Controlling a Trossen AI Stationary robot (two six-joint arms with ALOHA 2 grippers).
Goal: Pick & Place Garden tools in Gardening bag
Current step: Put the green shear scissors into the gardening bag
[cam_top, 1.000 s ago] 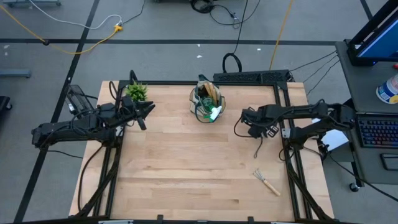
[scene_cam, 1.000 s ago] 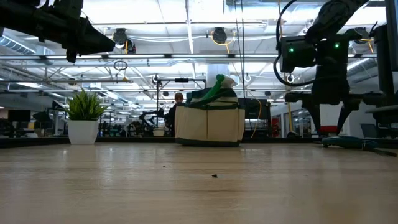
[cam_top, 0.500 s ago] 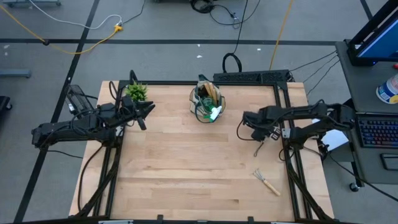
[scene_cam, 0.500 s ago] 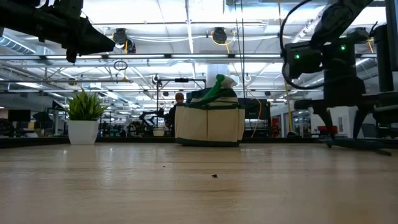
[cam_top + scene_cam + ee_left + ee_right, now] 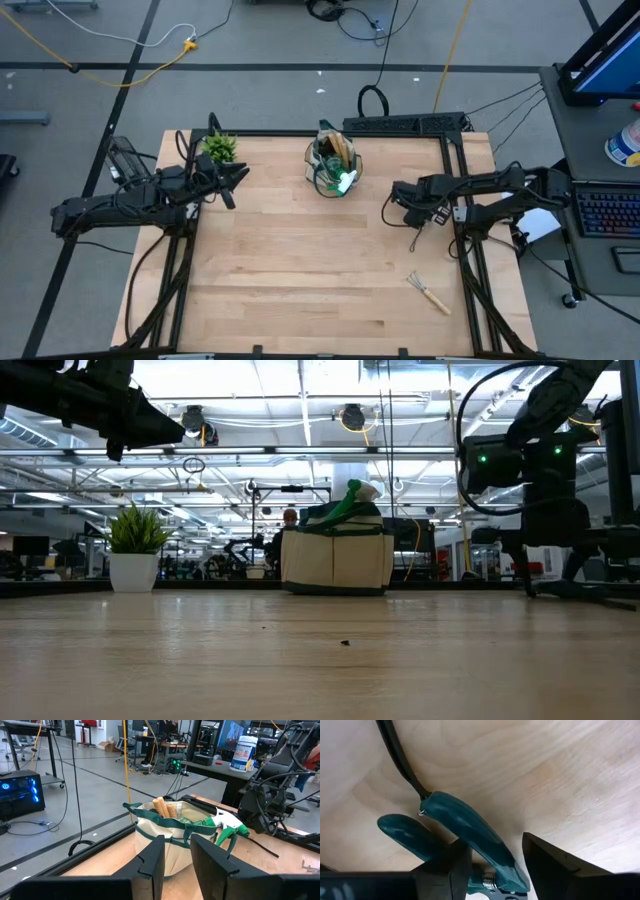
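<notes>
Right gripper (image 5: 492, 865) hovers over pruning shears (image 5: 462, 837) on surface near right edge, jaws half open astride teal handles, nothing held. Gardening bag (image 5: 334, 163) well apart. Left gripper (image 5: 175, 857) waits, narrow, empty. Advice: descend straight, close across both handles.

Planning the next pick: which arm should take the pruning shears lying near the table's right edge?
The right arm. Its gripper hangs directly over the pruning shears, fingers open on either side of the handles. The left gripper waits across the table beside the potted plant.
</notes>
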